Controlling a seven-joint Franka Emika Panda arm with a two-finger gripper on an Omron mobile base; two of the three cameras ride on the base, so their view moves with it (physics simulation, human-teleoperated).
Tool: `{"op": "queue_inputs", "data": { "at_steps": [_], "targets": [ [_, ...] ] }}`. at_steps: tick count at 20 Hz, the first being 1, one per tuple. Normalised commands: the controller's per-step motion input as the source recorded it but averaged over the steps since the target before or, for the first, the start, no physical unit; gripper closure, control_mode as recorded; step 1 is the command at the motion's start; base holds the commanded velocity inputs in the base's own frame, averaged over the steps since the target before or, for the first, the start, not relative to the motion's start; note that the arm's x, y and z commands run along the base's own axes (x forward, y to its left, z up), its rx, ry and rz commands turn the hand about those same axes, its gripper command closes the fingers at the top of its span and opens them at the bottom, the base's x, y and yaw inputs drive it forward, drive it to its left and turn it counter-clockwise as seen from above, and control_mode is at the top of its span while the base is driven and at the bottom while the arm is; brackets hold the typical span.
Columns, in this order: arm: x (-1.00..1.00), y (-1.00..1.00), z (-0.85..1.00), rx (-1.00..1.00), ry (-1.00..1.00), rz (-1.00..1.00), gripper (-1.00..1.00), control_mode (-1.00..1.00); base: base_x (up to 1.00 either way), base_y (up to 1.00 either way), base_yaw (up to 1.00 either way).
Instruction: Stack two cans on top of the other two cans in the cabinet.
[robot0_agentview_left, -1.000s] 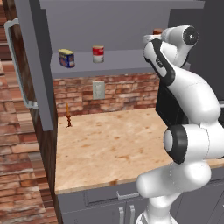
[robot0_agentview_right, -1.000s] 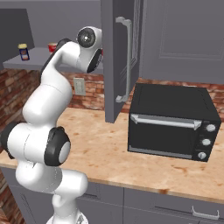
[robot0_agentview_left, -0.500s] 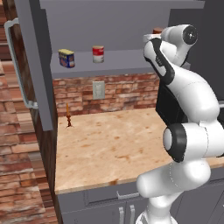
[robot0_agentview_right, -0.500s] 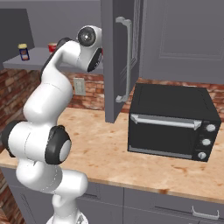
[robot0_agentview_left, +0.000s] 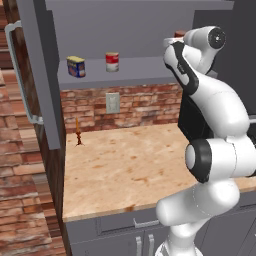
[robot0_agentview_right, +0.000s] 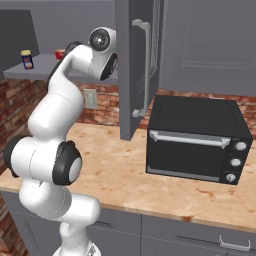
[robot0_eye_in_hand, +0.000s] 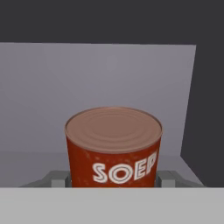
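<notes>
Grey cabinet (robot0_agentview_left: 150, 30) shelf, gripper (robot0_eye_in_hand: 113, 177) clasping orange-red can (robot0_eye_in_hand: 113, 146); blue can (robot0_agentview_left: 76, 66) apart

Orange-red can (robot0_eye_in_hand: 113, 148) with white lettering; grey cabinet (robot0_eye_in_hand: 87, 87)

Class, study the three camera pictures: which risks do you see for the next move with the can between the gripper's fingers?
1. The orange-red can sits between the fingers; if the grip is loose, it may slip.
2. The red-and-white can offers a small top, so stacking off-centre could topple both.
3. The blue can stands well apart from it on the shelf and is unlikely to be knocked.
</notes>
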Motion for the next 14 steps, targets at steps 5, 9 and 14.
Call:
{"op": "queue_inputs", "data": {
  "at_steps": [5,9,14],
  "targets": [
    [0.00,0.00,0.00,0.00,0.03,0.00,1.00,-1.00,0.00,0.00,0.00],
    [0.00,0.00,0.00,0.00,0.04,0.00,1.00,-1.00,0.00,0.00,0.00],
    [0.00,0.00,0.00,0.00,0.04,0.00,1.00,-1.00,0.00,0.00,0.00]
  ]
}}
